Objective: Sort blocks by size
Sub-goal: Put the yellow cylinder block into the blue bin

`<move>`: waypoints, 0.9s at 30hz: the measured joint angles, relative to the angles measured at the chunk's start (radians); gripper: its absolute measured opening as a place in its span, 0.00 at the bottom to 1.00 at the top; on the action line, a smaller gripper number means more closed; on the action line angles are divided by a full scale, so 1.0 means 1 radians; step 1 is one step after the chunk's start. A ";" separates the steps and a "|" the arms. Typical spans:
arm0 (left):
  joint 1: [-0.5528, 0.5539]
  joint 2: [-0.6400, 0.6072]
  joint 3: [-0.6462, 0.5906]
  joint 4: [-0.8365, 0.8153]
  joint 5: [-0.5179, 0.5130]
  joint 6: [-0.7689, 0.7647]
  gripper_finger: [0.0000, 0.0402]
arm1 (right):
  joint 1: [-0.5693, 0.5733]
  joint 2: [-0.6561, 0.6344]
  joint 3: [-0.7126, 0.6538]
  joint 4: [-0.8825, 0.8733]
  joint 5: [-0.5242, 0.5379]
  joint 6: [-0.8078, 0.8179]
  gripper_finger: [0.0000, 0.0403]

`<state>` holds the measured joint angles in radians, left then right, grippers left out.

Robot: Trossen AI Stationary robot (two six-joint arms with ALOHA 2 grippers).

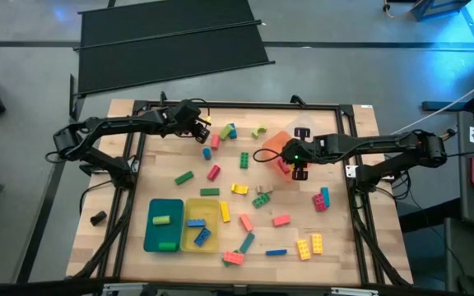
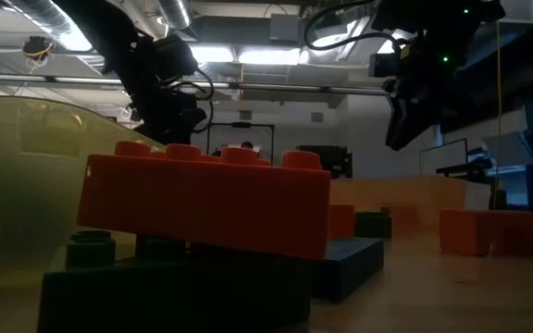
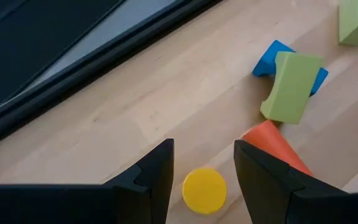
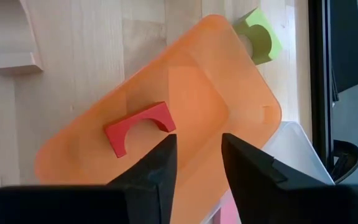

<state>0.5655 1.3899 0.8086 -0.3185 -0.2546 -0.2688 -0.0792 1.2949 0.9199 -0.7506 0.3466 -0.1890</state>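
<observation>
Two dark robot arms reach over a wooden tabletop (image 1: pixel 171 156) scattered with blocks (image 1: pixel 245 222).

The right hand (image 4: pixel 194 158) hangs over an orange tray (image 4: pixel 197 81) near the far middle of the tabletop. Its two fingers stand a little apart with nothing between them: released. A red arch block (image 4: pixel 135 127) lies in that tray, just ahead of the fingertips and slightly off to one side, its long axis running slantwise across the tray floor. A green arch block (image 4: pixel 260 34) sits just outside the tray's far corner, and a clear tray (image 4: pixel 291 155) pokes out from under the orange one. This hand's next move seems to turn on lifting away and finding another block, since the tray holds its piece already.

The left hand (image 3: pixel 201 171) hovers near the far left edge of the tabletop, fingers parted, empty. A yellow round block (image 3: pixel 204 190) lies directly between and below the fingertips, flat end up, so a straight descent should meet it. Just beyond lie an orange block (image 3: pixel 275 146), a green block (image 3: pixel 291 84) and a blue block (image 3: pixel 272 56), touching one another.

At the near left, a teal tray (image 1: pixel 164 224) and a yellow tray (image 1: pixel 201 224) stand side by side, each holding a few blocks.

No brand, label or readable writing shows anywhere.
</observation>
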 joint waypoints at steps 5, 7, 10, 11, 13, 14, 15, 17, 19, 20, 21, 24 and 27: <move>0.000 0.000 0.000 -0.051 0.000 -0.019 0.38 | 0.000 0.000 0.000 0.000 0.000 0.000 0.32; 0.000 0.000 0.000 -0.066 0.000 -0.030 0.38 | 0.000 0.000 0.000 0.000 0.000 0.000 0.32; 0.000 0.000 0.000 -0.072 0.006 -0.062 0.38 | 0.000 0.000 0.000 0.000 0.000 0.000 0.32; 0.000 0.000 0.000 -0.069 0.009 -0.065 0.38 | 0.000 0.000 0.000 0.000 0.000 0.000 0.32; 0.000 0.000 0.000 -0.058 0.009 -0.059 0.38 | 0.000 0.000 0.000 0.000 0.000 0.000 0.32; 0.000 0.000 0.000 -0.048 0.010 -0.047 0.38 | 0.000 0.000 0.000 -0.001 0.000 0.000 0.32; 0.000 0.000 0.000 -0.038 0.010 -0.032 0.38 | 0.000 0.000 0.000 -0.001 0.000 0.000 0.32; 0.000 0.000 0.000 -0.022 0.010 0.005 0.38 | 0.000 0.000 0.000 -0.002 0.000 0.000 0.32; 0.000 0.000 0.000 -0.008 0.009 0.050 0.38 | 0.000 0.000 0.000 -0.003 0.000 0.000 0.32; 0.000 0.000 0.000 0.005 0.009 0.072 0.38 | 0.000 0.000 0.000 -0.003 0.000 0.000 0.32; 0.000 0.000 0.000 0.013 0.009 0.082 0.38 | 0.000 0.000 0.000 -0.003 0.000 0.000 0.32; 0.000 0.000 0.000 0.009 0.010 0.088 0.38 | 0.000 0.000 0.000 -0.003 0.000 0.000 0.32; 0.000 0.012 0.000 -0.018 0.010 0.057 0.38 | 0.000 0.000 0.000 -0.003 0.000 0.000 0.32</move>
<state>0.5655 1.4017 0.8089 -0.3368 -0.2447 -0.2113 -0.0792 1.2949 0.9199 -0.7540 0.3466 -0.1890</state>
